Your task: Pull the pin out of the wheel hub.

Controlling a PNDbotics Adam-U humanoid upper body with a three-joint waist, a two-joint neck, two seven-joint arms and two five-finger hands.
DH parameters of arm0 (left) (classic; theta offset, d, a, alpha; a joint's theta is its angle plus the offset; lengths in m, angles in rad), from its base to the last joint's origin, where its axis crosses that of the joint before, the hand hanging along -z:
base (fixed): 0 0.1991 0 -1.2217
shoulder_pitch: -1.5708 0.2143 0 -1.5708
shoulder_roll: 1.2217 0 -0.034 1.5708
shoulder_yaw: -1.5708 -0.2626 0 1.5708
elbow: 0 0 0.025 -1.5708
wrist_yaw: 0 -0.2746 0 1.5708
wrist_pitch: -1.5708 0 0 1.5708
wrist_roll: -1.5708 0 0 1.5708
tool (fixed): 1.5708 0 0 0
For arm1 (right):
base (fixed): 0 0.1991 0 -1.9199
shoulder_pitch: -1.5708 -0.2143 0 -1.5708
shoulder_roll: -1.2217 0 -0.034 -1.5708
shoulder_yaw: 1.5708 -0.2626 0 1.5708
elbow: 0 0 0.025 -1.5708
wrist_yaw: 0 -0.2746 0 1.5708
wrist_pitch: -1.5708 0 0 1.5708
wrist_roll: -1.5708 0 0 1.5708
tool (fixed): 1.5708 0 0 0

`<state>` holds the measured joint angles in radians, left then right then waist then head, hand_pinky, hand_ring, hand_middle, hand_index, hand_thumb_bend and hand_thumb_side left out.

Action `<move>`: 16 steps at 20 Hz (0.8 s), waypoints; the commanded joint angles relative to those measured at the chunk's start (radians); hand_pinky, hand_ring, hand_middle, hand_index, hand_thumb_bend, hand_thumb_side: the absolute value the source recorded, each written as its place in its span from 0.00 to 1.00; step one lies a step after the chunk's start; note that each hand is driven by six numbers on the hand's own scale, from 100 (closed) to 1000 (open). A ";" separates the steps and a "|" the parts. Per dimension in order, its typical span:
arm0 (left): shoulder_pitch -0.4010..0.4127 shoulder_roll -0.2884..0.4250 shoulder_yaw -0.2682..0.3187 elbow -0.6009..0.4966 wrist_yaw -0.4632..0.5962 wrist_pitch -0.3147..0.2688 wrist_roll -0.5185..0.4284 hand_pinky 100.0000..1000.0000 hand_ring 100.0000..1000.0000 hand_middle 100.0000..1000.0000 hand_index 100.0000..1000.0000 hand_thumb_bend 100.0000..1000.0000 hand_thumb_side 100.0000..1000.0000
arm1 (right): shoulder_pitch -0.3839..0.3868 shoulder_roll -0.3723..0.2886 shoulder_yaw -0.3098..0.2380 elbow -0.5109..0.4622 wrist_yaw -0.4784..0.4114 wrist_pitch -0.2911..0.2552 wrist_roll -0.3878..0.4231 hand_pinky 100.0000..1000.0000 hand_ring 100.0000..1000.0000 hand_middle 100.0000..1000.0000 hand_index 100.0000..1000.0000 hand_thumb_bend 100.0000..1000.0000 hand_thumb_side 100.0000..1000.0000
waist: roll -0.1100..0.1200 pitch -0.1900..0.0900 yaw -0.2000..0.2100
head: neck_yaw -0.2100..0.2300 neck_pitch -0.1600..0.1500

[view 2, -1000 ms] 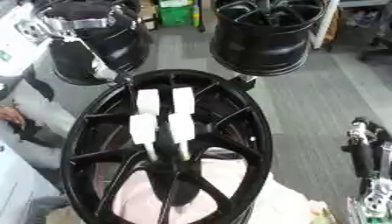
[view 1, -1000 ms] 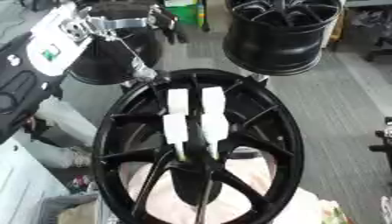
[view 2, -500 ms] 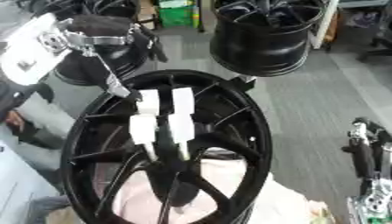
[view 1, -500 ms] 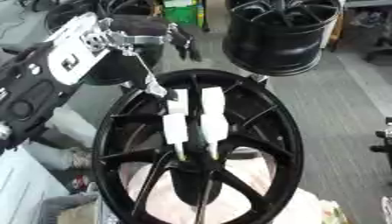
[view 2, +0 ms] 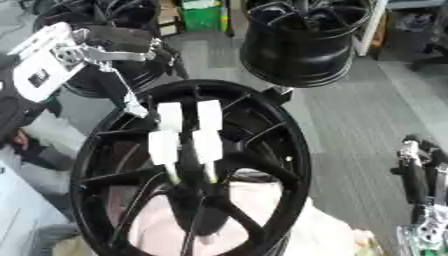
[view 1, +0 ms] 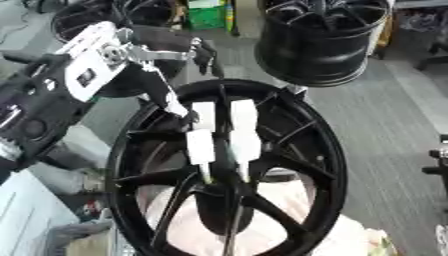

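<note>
Black spoked metal fills the left eye view: a wheel hub (view 1: 229, 170) is laid flat at the centre, its rim reaching from the middle of the picture down to the bottom edge. Four white rectangular pieces (view 1: 223, 131) are seen against its upper spokes, two above and two below, with thin pale stems running down from the lower pair toward the hub's centre; which of these is the pin cannot be told. The left hand (view 1: 166, 75) is brought in from the upper left on a black arm with a white plate. Its dark fingers are extended over the top of the rim, and one slim finger is angled down to the spokes just beside the upper left white piece. Nothing is seen to be grasped by it. A second black wheel rim (view 1: 322, 40) is stood behind at the upper right, on a grey floor.

Seen from the right eye view, the same hub is shifted left, and the left hand's downward finger (view 2: 125, 95) is shown ending at the rim's upper left edge, near the white pieces. The right hand (view 2: 420, 185) is shown at the right edge, dark and silver, well apart from the hub; whether it is released or clenched cannot be told.
</note>
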<state>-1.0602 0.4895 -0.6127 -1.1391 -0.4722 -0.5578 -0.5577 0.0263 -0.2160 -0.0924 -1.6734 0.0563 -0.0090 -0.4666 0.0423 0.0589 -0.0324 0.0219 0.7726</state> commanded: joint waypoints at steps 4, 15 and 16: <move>-0.011 0.007 -0.004 0.004 -0.021 -0.349 -0.349 0.69 0.62 0.66 0.81 0.50 0.43 | -0.009 -0.021 -0.004 -0.008 0.003 -0.002 0.003 0.43 0.65 0.73 0.70 0.00 0.70 | -0.002 -0.012 -0.001 | 0.000 -0.003; 0.008 -0.007 -0.020 0.021 -0.041 -0.349 -0.349 0.66 0.57 0.63 0.78 0.46 0.43 | -0.009 -0.021 -0.003 -0.008 0.002 -0.003 0.003 0.43 0.65 0.73 0.70 0.00 0.70 | -0.003 -0.010 -0.005 | 0.001 -0.003; 0.010 -0.009 -0.024 0.020 -0.039 -0.349 -0.349 0.66 0.57 0.63 0.78 0.46 0.43 | -0.009 -0.021 -0.004 -0.008 0.001 -0.003 0.003 0.43 0.65 0.73 0.70 0.00 0.70 | -0.003 -0.010 -0.005 | 0.002 -0.003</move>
<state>-1.0348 0.4720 -0.6369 -1.1141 -0.5109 -0.5578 -0.5577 0.0263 -0.2160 -0.0924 -1.6734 0.0563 -0.0092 -0.4664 0.0423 0.0590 -0.0368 0.0222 0.7726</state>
